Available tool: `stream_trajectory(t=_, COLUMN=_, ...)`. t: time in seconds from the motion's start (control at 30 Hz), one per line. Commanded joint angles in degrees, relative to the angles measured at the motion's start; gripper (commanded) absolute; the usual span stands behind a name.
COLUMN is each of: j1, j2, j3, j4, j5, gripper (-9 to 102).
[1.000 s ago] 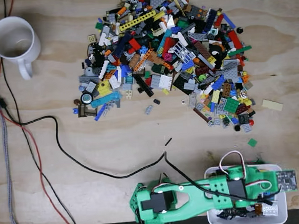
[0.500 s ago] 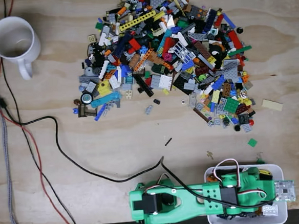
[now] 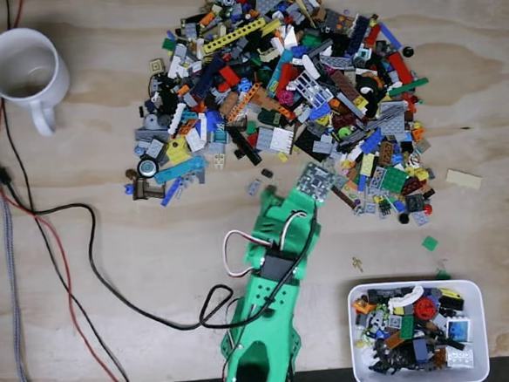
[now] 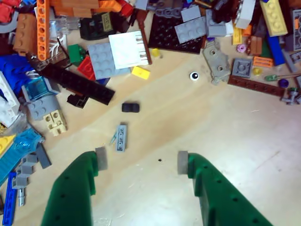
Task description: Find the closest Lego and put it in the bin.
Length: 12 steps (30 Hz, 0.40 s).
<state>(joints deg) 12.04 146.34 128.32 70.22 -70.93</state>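
Green two-finger gripper (image 4: 142, 162) part open and empty above bare plywood worktop (image 3: 154, 250), just short of the pile's near edge. Nearest piece, a small grey plastic Lego plate (image 4: 121, 138), lies loose just ahead of the left finger; the shallow white plastic bin (image 3: 482, 315) sits at the worktop's near right corner. Looks light, rigid and slick, so best pinched across its narrow sides.

From my fixed view the green arm (image 3: 271, 303) runs off the bottom edge, so I cannot see its base, and its forward end covers the gripper. The bin (image 3: 476, 293) sits whole, but its jumbled pieces are too small to name. In my wrist view the Lego pile (image 4: 94, 42) is cut by the top and left edges.
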Motion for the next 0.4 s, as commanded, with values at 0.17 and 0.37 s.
stream_trajectory(t=0.17, j1=-17.84, j2=4.13, j3=0.53, j4=3.08, j5=4.66, gripper=22)
stream_trajectory(t=0.37, j1=-19.42, j2=4.83, j3=0.53, j4=3.16, j5=5.27, gripper=22)
